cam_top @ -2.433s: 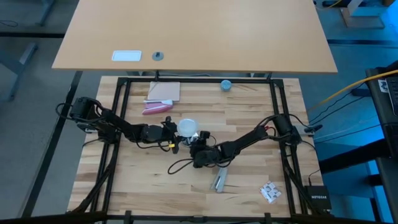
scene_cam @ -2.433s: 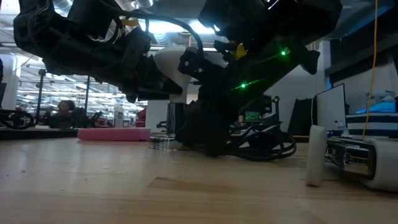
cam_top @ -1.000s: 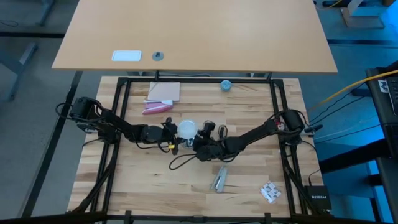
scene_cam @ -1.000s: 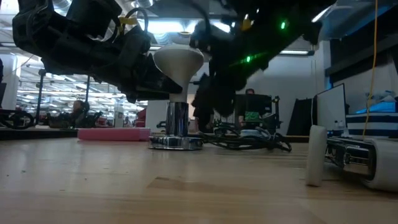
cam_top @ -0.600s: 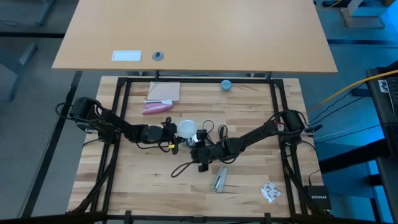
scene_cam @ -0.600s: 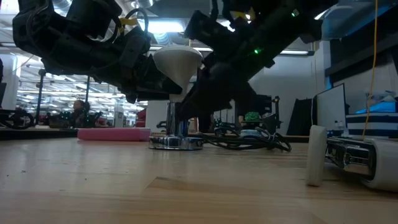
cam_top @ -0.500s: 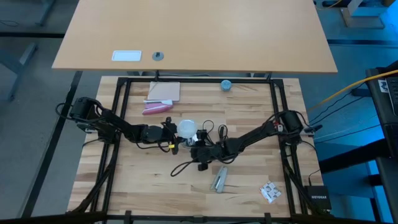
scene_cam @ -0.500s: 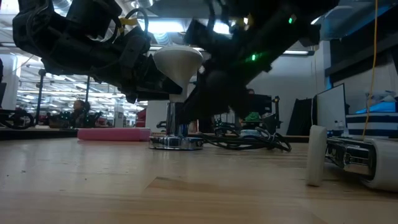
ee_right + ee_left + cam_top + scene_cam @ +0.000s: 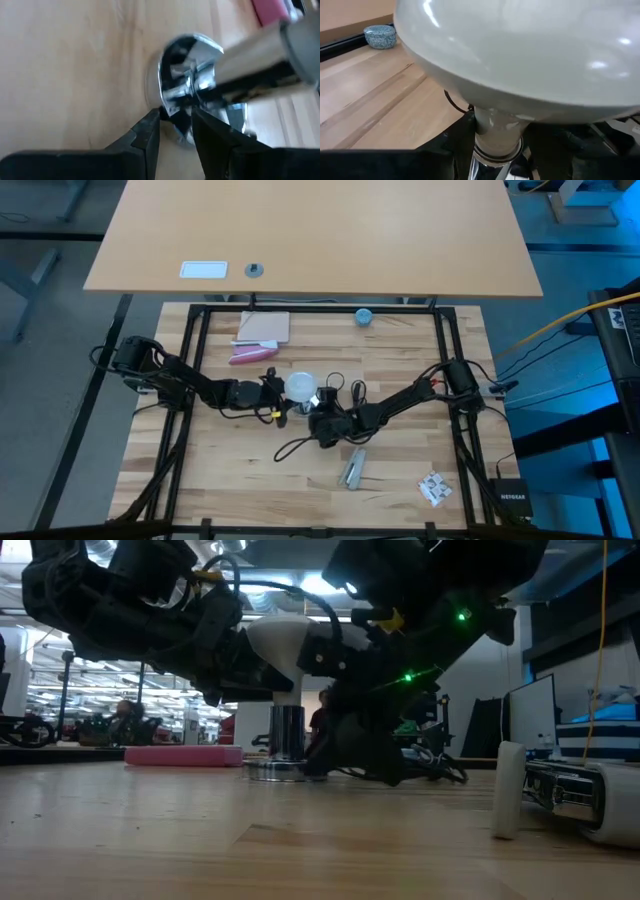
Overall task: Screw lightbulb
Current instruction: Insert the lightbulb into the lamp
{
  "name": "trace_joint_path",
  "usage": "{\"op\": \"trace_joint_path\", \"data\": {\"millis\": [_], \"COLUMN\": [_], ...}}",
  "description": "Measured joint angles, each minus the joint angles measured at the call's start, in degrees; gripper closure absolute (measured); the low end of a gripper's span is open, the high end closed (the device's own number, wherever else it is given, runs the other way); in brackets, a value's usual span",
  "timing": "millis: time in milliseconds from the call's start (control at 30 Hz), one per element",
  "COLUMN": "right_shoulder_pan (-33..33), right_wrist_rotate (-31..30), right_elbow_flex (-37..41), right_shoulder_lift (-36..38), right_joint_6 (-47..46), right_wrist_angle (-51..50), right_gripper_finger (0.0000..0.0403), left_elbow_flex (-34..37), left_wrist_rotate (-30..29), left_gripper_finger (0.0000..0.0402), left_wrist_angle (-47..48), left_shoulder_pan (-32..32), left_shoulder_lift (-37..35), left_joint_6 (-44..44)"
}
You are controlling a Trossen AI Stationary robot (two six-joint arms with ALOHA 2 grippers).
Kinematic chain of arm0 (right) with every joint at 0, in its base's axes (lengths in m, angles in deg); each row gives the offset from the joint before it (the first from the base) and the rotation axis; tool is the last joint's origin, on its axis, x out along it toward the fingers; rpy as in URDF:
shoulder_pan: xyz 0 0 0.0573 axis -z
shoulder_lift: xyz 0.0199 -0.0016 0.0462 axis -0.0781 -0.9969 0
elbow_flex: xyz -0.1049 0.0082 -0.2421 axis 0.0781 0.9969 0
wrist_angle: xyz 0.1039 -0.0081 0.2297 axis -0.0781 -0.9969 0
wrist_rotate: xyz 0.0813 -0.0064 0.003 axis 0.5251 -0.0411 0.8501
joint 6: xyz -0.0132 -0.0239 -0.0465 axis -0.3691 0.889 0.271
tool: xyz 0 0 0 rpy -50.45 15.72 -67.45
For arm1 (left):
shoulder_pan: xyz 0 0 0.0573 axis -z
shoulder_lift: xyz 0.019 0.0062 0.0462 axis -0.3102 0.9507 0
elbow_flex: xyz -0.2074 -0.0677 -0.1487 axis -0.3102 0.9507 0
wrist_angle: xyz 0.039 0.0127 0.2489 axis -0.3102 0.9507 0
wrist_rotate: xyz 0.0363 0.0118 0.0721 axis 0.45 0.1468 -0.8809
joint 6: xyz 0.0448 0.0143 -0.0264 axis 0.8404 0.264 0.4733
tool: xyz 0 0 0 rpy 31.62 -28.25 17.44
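White and frosted, the lightbulb (image 9: 299, 386) is sitting globe-up near the middle of the wooden table (image 9: 400, 480), its pale neck (image 9: 497, 135) meeting a shiny chrome post (image 9: 287, 730) that is rising from a round metal base (image 9: 272, 769). We are seeing the left gripper (image 9: 282, 394) reaching in from the left, with its dark fingers closed on the bulb's neck just below the globe. The right gripper (image 9: 322, 418) is coming in from the right and sitting low beside the base; in its wrist view its two fingers (image 9: 145, 135) are standing slightly apart, at the near rim of the metal base. We cannot tell whether they are actually pressing on it. A black cable (image 9: 290, 448) is trailing across the boards near the base, and a pink object (image 9: 182, 754) is lying behind
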Motion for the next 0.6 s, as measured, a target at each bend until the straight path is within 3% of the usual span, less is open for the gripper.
{"op": "trace_joint_path", "data": {"millis": [133,600], "right_shoulder_pan": [0.2,2.4], "right_wrist_rotate": [-2.6,-8.1], "right_elbow_flex": [-0.1,0.1], "right_shoulder_lift": [0.0,0.0], "right_joint_6": [-4.3,-4.7], "right_wrist_angle": [-2.8,-2.9], "right_gripper_finger": [0.0288,0.0288], "left_elbow_flex": [0.0,0.0], "left_wrist_rotate": [0.0,0.1], "left_gripper_finger": [0.0243,0.0243], "left_wrist_angle": [0.1,0.0], "left_shoulder_pan": [0.0,0.0], "left_shoulder_lift": [0.0,0.0], "left_joint_6": [0.1,0.0]}}
